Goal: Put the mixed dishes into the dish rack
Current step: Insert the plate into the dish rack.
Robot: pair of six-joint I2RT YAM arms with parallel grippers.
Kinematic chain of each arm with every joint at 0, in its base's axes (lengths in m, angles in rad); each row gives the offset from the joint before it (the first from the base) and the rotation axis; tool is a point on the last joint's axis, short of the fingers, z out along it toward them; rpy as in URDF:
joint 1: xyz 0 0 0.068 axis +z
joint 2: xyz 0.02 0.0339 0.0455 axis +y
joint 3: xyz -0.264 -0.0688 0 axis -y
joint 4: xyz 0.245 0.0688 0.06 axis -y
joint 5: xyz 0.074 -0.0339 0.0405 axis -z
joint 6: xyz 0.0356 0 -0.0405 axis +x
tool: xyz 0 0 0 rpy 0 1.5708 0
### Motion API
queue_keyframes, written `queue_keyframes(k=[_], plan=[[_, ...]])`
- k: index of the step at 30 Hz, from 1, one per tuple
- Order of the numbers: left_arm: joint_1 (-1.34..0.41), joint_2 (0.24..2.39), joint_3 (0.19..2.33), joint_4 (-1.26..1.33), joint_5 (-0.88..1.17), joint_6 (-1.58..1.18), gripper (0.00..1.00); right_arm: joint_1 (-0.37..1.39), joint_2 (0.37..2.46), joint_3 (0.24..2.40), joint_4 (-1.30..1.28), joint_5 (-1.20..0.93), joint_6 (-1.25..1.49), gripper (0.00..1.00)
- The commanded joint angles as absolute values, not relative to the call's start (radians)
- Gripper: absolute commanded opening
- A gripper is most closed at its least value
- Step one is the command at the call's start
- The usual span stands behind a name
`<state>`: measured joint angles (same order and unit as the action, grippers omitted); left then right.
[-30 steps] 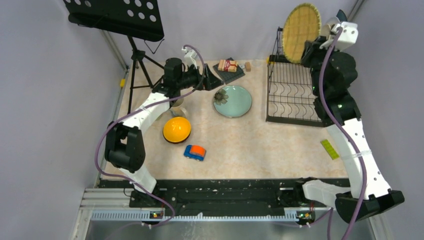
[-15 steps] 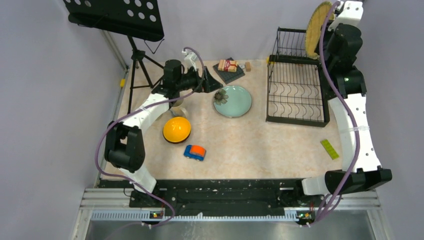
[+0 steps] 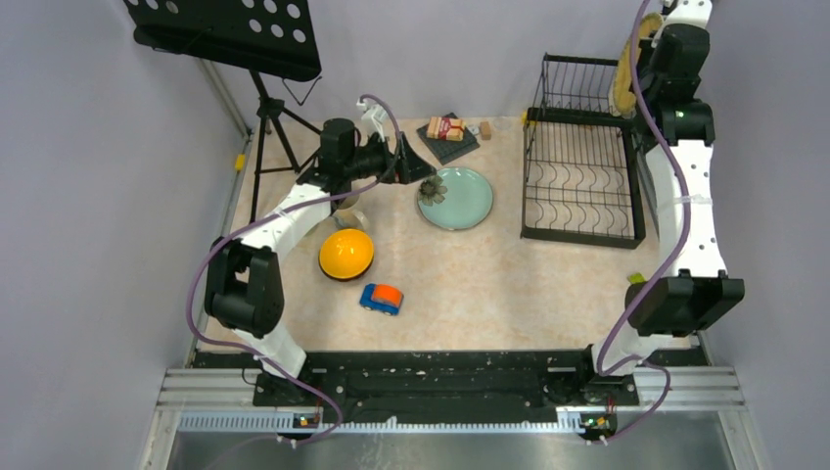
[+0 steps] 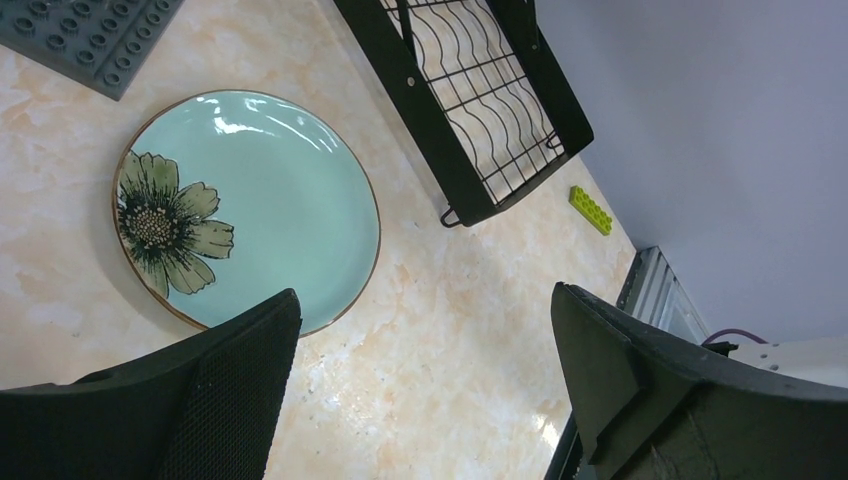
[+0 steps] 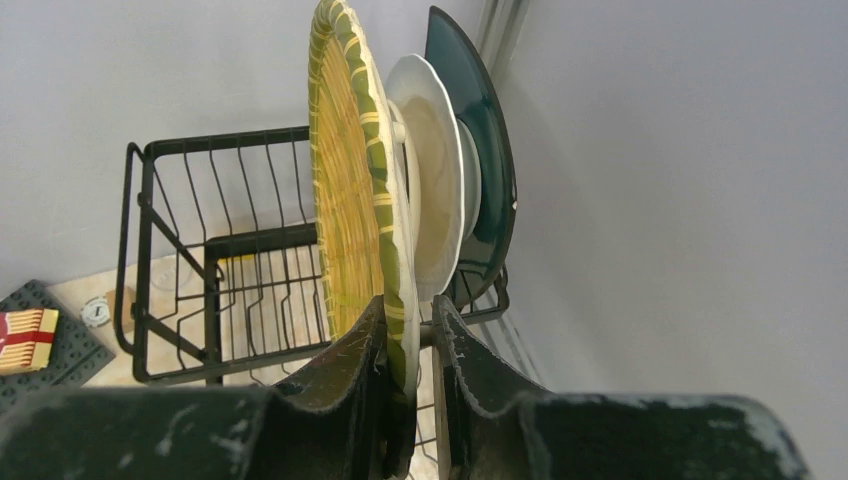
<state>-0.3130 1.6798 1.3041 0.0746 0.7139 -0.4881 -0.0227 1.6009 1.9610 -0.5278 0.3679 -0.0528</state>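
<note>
Yellowish plate (image 5: 345,200), two racked plates (image 5: 435,190), one mint plate (image 4: 270,200), one bowl (image 3: 345,254)

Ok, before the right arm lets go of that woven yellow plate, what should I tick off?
1. Right hand clamped on the yellowish plate at its rim: ok.
2. Plate upright beside the cream plate and dark teal plate: ok.
3. Plate's lower edge seated in a dish rack slot: cannot tell, the fingers hide it.
4. Left hand open, holding nothing, near the mint-green plate: ok.
5. Orange bowl loaded: not ok, it sits on the table.
</note>
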Motion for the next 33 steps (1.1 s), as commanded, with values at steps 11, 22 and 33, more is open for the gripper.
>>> queue_keyframes(k=[11, 22, 33], plan=[[-0.298, 1.622, 1.285, 0.101, 0.725, -0.476, 0.98, -0.076, 1.781, 2.202, -0.500, 0.273, -0.090, 0.00], [-0.290, 1.617, 1.277, 0.101, 0.727, -0.481, 0.98, -0.083, 1.892, 2.268, -0.531, 0.311, -0.019, 0.00], [-0.288, 1.610, 1.266, 0.107, 0.731, -0.492, 0.98, -0.083, 1.947, 2.281, -0.525, 0.281, -0.046, 0.00]])
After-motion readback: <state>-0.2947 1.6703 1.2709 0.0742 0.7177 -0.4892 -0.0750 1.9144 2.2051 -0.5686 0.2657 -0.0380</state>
